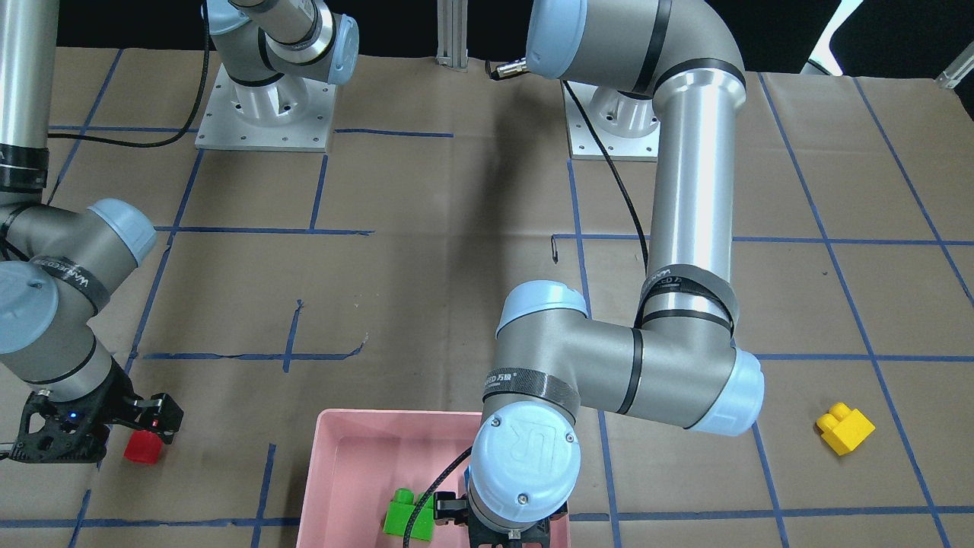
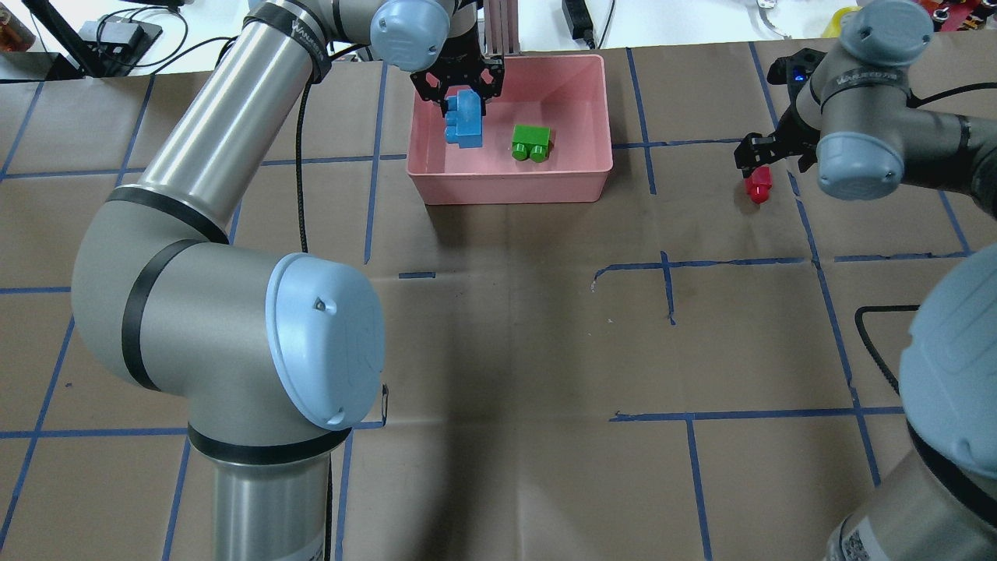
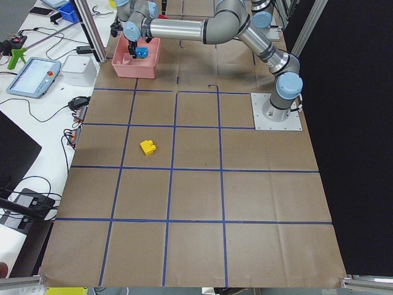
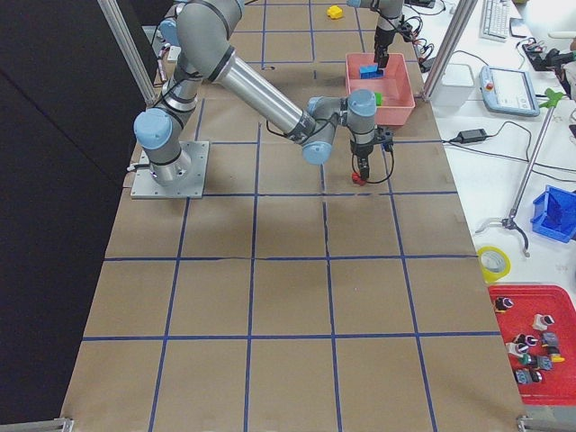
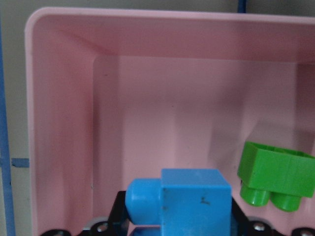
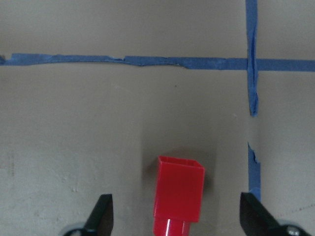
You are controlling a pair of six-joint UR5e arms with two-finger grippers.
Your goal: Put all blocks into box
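Note:
My left gripper (image 2: 461,92) hangs over the left part of the pink box (image 2: 506,188) and is opening to let go of the light-blue block (image 2: 465,121). In the left wrist view this block (image 5: 196,200) sits between the fingers above the box floor (image 5: 64,98). The green block (image 2: 531,143) lies on its side inside the box, to the right of the blue one. My right gripper (image 6: 177,216) is open and low over the table, with the red block (image 6: 178,195) lying between its fingers, untouched. The yellow block (image 1: 845,428) lies alone on the table, far out on my left side.
Brown paper with blue tape lines (image 2: 666,265) covers the table. A black cable loop (image 2: 876,327) lies near my right arm's base. Both arm bases (image 1: 266,106) stand at the robot's edge. Tools and parts bins lie beyond the table's far edge.

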